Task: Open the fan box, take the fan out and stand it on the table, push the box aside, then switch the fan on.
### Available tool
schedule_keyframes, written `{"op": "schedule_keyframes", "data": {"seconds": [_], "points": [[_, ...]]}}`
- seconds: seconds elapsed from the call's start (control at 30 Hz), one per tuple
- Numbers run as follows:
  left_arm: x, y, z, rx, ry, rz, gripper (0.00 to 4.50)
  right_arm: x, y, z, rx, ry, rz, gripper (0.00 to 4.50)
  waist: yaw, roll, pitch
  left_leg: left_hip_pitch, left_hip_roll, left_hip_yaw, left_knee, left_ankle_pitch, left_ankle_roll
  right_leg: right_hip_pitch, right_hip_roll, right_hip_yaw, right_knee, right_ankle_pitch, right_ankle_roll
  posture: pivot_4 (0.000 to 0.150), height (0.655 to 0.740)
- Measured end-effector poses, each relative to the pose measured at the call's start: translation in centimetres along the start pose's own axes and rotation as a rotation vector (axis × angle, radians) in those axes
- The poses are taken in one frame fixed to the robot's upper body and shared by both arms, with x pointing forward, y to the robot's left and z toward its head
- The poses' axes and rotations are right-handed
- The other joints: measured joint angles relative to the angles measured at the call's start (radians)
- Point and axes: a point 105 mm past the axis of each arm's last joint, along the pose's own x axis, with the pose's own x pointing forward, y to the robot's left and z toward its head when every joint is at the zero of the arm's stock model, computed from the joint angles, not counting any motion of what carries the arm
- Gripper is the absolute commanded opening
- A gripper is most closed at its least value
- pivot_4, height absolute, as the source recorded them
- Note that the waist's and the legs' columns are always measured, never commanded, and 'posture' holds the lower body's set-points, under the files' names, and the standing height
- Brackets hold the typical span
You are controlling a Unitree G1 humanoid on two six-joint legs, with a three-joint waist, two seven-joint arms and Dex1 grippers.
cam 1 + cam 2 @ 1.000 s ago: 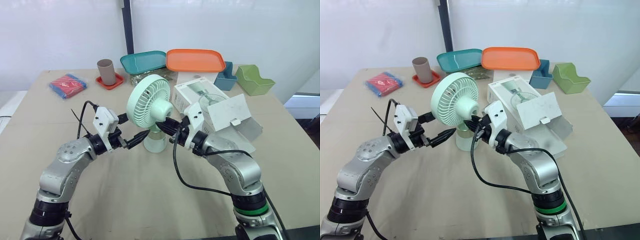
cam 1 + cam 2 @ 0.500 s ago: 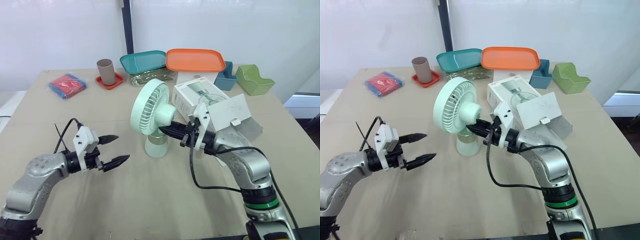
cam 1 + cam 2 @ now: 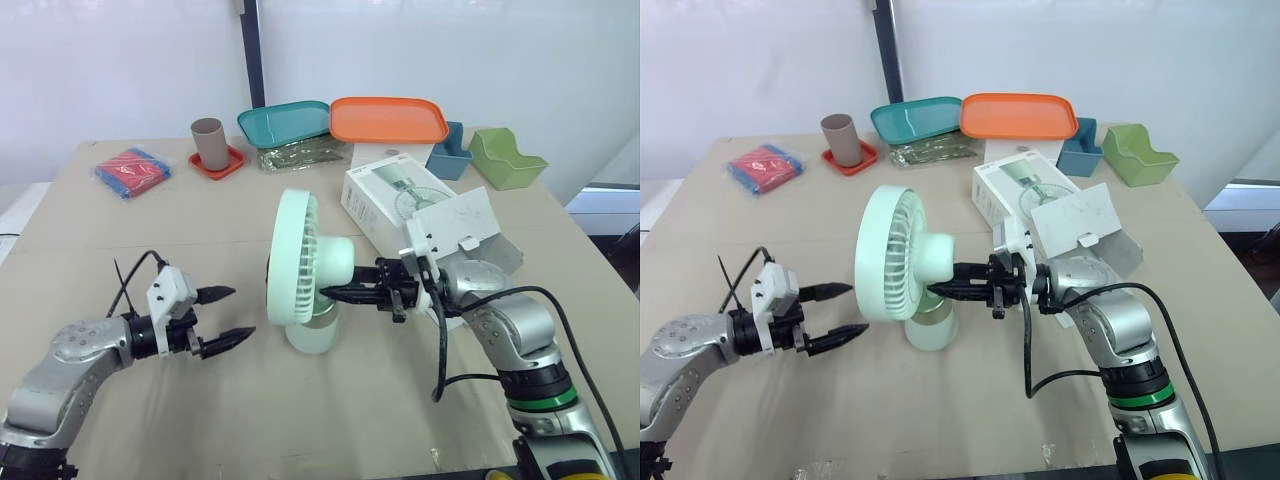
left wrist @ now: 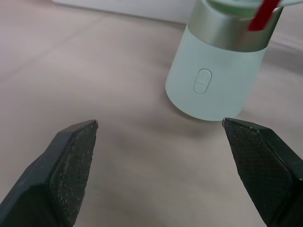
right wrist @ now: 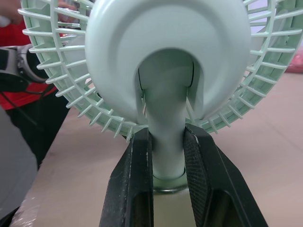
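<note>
The pale green fan (image 3: 300,270) stands on the table with its round base (image 4: 215,75) down and its grille turned toward my left side. My right gripper (image 3: 325,293) is shut on the fan's neck (image 5: 166,142), just behind the head. My left gripper (image 3: 228,315) hovers open a short way to the left of the base, nothing between its fingers. The base's oval button (image 4: 203,81) faces it. The white fan box (image 3: 420,205) lies behind and right of the fan, its flap open.
Along the back edge sit a teal tray (image 3: 287,122), an orange tray (image 3: 390,120), a blue bin (image 3: 450,152), a green bin (image 3: 508,158) and a brown cup on a red coaster (image 3: 210,145). A red and blue packet (image 3: 133,172) lies far left.
The fan has turned further toward my left side and shifted slightly nearer, held by my right gripper. My left gripper stayed open, moving down and back from the fan.
</note>
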Motion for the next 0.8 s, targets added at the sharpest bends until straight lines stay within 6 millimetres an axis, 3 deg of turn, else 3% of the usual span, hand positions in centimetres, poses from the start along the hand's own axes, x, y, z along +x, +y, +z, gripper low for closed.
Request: {"op": "schedule_keyframes", "data": {"seconds": [0.03, 0.13, 0.5, 0.8], "points": [[0.1, 0.0, 0.0, 0.001, 0.001, -0.001, 4.48, 0.0, 0.1, -0.1, -0.005, 0.003, 0.003, 0.36, 0.0, 0.0, 0.0, 0.0, 0.0, 0.0, 0.0, 0.0, 0.0, 0.0, 0.0, 0.0, 0.0, 0.0, 0.0, 0.15, 0.74], [0.6, -0.4, -0.2, -0.003, -0.003, -0.017, 3.9, 0.0, 0.3, -0.4, -0.038, 0.018, 0.015, 0.36, 0.0, 0.0, 0.0, 0.0, 0.0, 0.0, 0.0, 0.0, 0.0, 0.0, 0.0, 0.0, 0.0, 0.0, 0.0, 0.15, 0.74], [3.2, -1.4, 0.1, 0.029, -0.031, -0.064, 0.03, -0.1, 0.5, -1.4, -0.09, 0.025, 0.023, 0.36, -0.001, 0.0, 0.0, 0.001, 0.0, 0.0, 0.0, 0.0, 0.0, 0.001, 0.0, 0.0, 0.0, 0.0, 0.0, 0.15, 0.74], [4.4, -1.8, -0.1, 0.033, -0.037, -0.088, 0.03, -0.2, 0.7, -1.4, -0.106, 0.022, 0.033, 0.36, 0.0, 0.0, 0.0, 0.001, 0.0, 0.0, 0.0, 0.0, 0.0, 0.001, 0.0, 0.0, 0.0, 0.0, 0.0, 0.15, 0.74]]}}
